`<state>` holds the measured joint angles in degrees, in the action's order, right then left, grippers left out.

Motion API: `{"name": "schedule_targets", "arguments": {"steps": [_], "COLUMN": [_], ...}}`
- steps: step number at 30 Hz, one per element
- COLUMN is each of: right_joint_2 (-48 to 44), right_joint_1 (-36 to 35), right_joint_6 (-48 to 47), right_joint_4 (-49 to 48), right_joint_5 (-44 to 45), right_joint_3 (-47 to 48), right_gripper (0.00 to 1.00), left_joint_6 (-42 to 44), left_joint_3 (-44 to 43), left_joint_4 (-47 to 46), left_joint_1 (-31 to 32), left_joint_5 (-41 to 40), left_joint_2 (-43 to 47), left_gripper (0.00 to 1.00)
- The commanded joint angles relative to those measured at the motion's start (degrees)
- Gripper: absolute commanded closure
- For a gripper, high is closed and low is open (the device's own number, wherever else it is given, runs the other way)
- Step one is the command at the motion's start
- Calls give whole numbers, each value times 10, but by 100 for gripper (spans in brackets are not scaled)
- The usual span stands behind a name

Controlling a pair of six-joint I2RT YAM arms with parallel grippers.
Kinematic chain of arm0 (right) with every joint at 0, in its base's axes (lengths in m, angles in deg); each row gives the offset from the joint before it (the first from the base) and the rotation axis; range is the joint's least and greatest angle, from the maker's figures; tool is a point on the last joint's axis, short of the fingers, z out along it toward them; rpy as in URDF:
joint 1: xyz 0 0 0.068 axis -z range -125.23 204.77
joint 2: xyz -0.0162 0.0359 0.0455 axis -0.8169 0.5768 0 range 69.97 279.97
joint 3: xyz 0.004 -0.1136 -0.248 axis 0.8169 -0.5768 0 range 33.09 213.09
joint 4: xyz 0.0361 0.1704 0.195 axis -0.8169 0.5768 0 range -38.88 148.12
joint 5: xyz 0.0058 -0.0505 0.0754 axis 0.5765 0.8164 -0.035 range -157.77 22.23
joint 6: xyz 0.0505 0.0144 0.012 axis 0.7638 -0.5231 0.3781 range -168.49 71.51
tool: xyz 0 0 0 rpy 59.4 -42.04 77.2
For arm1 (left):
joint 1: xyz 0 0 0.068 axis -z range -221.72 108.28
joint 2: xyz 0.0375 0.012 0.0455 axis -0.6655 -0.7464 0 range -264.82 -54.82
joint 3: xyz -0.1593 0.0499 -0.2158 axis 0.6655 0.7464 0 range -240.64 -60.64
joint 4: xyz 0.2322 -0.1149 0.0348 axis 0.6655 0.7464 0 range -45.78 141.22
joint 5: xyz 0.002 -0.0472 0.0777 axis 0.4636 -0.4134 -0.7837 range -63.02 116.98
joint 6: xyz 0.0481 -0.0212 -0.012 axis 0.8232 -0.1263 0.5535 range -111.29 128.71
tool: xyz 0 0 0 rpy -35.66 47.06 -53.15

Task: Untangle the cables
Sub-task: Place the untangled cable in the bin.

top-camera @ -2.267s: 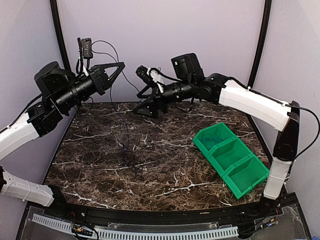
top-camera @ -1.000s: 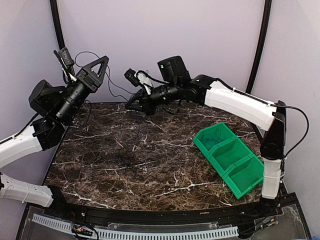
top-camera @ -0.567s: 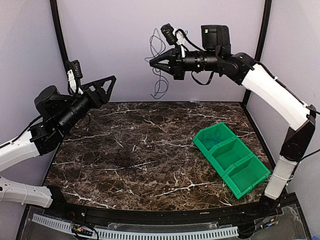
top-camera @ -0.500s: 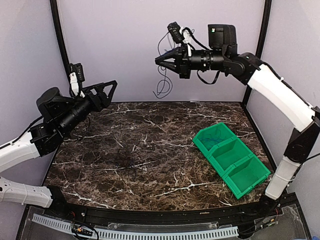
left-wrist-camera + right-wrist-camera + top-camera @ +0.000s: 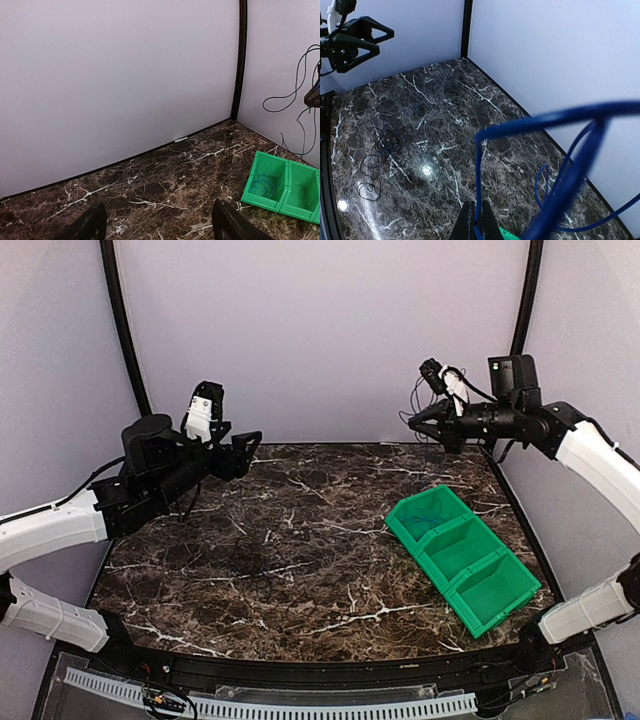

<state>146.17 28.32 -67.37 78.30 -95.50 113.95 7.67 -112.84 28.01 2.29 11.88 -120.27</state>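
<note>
Right gripper (image 5: 418,426), fingers pinched on a thin bright-blue cable (image 5: 560,117), seemingly above the green plastic bin (image 5: 492,592); left gripper (image 5: 157,227), fingers spread, empty.

Green bin (image 5: 428,570), seemingly three-part, on marble table (image 5: 300,540).

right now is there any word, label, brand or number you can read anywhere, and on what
None readable: no print shows on the green bins, the blue cable, the table or the walls.
The white clip on the left arm is too small to tell.
</note>
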Motion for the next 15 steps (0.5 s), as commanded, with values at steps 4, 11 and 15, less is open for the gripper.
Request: {"name": "schedule_targets", "arguments": {"steps": [4, 11, 15], "right_joint_2": [-101, -153, -171], "right_joint_1": [83, 124, 138], "right_joint_6": [-38, -97, -127], "right_joint_4": [43, 120, 153], "right_joint_5": [-21, -67, -66], "right_joint_3": [-88, -155, -182], "right_gripper": [100, 100, 100], "left_joint_6": [104, 151, 177], "left_joint_3": [44, 123, 145], "left_joint_4": [-117, -164, -193], "left_joint_1": [-1, -6, -7], "left_joint_5": [-24, -62, -86], "left_joint_2": [-25, 7, 21], "left_gripper": [25, 25, 22]}}
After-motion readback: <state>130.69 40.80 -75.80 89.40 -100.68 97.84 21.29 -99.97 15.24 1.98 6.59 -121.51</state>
